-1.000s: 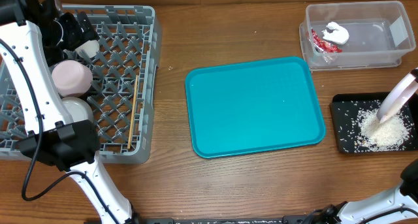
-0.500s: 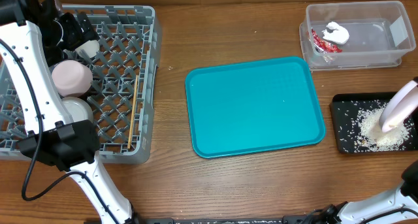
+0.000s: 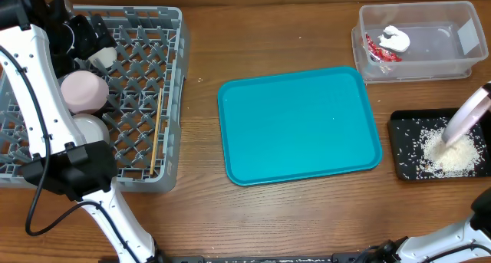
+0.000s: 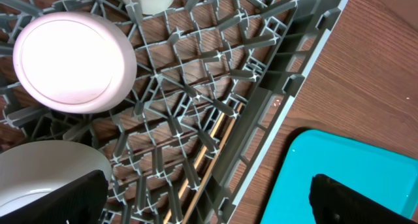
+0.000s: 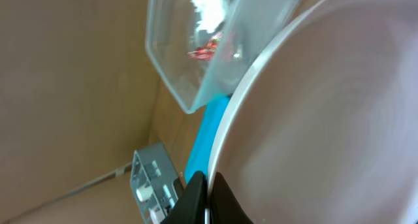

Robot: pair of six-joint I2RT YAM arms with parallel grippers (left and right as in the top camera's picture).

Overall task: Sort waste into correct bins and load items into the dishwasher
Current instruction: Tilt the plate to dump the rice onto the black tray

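My right gripper (image 5: 206, 196) is shut on the rim of the large white plate (image 5: 326, 106), which hangs tilted on edge over the black tray (image 3: 403, 144) and its heap of rice crumbs (image 3: 453, 156). The clear tub (image 3: 418, 41) holds the red wrapper (image 3: 380, 50) and the white tissue (image 3: 395, 37). In the grey dish rack (image 3: 173, 79) lie a white cup (image 3: 102, 57), an upturned pale bowl (image 3: 83, 92), a greyish bowl (image 3: 88, 129) and chopsticks (image 3: 157, 140). My left gripper (image 4: 215, 204) hovers open above the rack, holding nothing.
The flat teal tray (image 3: 299, 125) lies in the middle of the wooden table, between the rack and the two bins. My left arm (image 3: 42, 102) reaches across the rack's left side. The black tray sits close to the table's right edge.
The plate dipped lower towards the rice heap half a second ago and has come back up. The left arm and everything in the rack have stayed still.
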